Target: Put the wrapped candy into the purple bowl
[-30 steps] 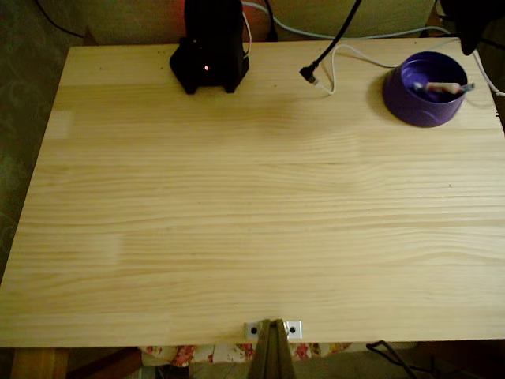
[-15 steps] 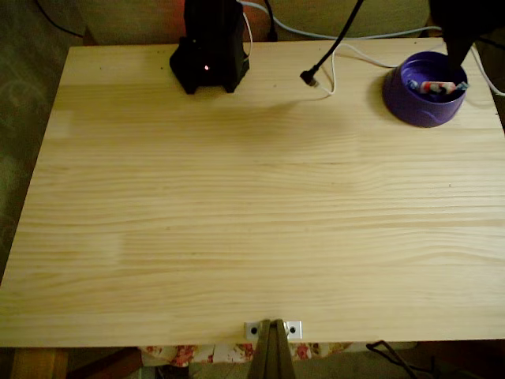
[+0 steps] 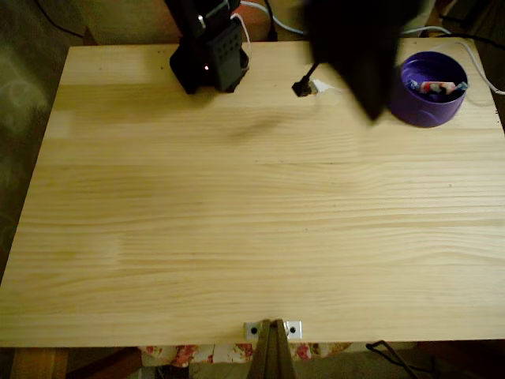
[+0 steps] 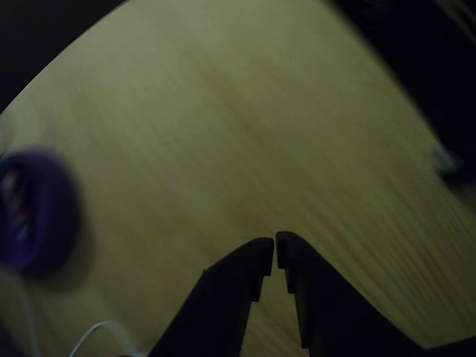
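Observation:
The purple bowl point(image 3: 430, 99) stands at the table's far right corner in the fixed view, with the wrapped candy point(image 3: 440, 88) lying inside it. In the other view the purple bowl point(image 4: 33, 216) is a blurred shape at the left edge, the candy point(image 4: 15, 197) a pale smear in it. My arm is a dark blurred mass just left of the bowl in the fixed view, its gripper tip point(image 3: 372, 110) well above the wood. In the other view my gripper point(image 4: 275, 253) is shut with nothing between its fingers, above bare table.
The arm's black base point(image 3: 209, 59) sits at the table's far edge. A black plug point(image 3: 301, 88) and white cable point(image 3: 327, 87) lie between base and bowl. A metal bracket point(image 3: 272, 328) marks the near edge. The wooden tabletop point(image 3: 237, 213) stretches wide.
The arm has swung left, away from over the bowl, and now blurs across the cable area. The candy stays in the bowl.

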`<state>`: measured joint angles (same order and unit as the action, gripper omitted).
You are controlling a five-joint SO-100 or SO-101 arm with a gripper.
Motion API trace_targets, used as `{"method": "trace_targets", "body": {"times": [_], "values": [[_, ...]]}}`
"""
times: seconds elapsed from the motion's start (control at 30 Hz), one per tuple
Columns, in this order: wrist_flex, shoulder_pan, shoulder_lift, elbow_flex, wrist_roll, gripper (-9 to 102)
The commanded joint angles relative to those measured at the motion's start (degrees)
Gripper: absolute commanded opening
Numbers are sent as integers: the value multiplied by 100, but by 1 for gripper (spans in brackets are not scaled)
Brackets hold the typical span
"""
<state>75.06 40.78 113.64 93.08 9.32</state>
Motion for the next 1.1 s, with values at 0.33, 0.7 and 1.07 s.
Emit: {"method": "trace_targets", "body": {"times": [0.33,0.7,1.07], "values": [[-861,-4474,4553,4219,-413,-1],[-1679,-4632,6135,6715,-905,-1],[-1872,-4764,6724,7866,-1195,-1]]}}
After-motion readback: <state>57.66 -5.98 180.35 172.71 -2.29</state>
